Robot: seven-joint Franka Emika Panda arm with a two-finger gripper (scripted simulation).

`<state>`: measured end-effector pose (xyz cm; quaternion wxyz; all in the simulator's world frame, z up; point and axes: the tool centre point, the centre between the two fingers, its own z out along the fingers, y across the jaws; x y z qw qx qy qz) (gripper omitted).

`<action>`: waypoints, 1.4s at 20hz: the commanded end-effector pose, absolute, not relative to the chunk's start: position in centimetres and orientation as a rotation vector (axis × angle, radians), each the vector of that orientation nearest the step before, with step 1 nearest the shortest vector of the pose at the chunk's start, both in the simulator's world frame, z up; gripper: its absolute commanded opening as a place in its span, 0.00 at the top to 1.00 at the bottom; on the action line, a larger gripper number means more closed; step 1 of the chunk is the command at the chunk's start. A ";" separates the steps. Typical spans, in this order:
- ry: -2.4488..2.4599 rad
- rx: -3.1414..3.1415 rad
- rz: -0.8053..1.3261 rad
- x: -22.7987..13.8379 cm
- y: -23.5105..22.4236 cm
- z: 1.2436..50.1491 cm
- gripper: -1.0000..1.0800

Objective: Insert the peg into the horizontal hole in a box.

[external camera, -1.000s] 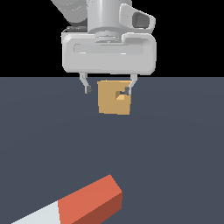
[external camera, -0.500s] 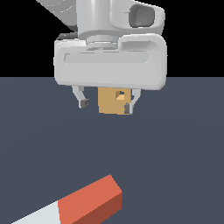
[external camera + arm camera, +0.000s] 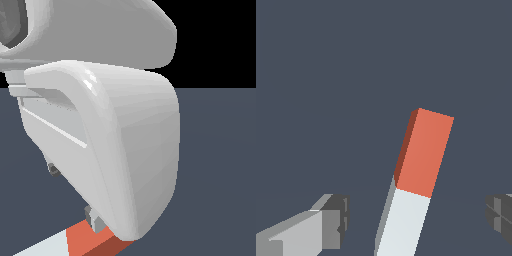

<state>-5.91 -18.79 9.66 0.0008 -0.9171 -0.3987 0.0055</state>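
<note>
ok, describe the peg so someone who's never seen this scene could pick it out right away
On the dark grey-blue floor, look between the two fingertips of the open gripper in the wrist view. The peg lies flat there: a long square-sectioned bar. Nothing else in view is two-toned, one half orange-red, the other white.

A flat, dark slate-blue floor (image 3: 331, 75) carries the orange-red and white peg (image 3: 413, 180) lying flat.

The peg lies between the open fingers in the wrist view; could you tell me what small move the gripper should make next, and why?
Probably lower straight down, then close. The gripper is open, its fingers apart on either side of the peg and not touching it. The peg lies flat on the floor, so descending first should bring the fingers level with it.
</note>
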 end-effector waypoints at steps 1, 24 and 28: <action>-1.110 -2.939 0.011 -7.4 -20.6 8.7 0.04; -0.842 -3.027 0.001 -10.9 -23.4 3.2 0.04; -0.840 -3.027 0.000 -10.9 -23.4 2.0 0.04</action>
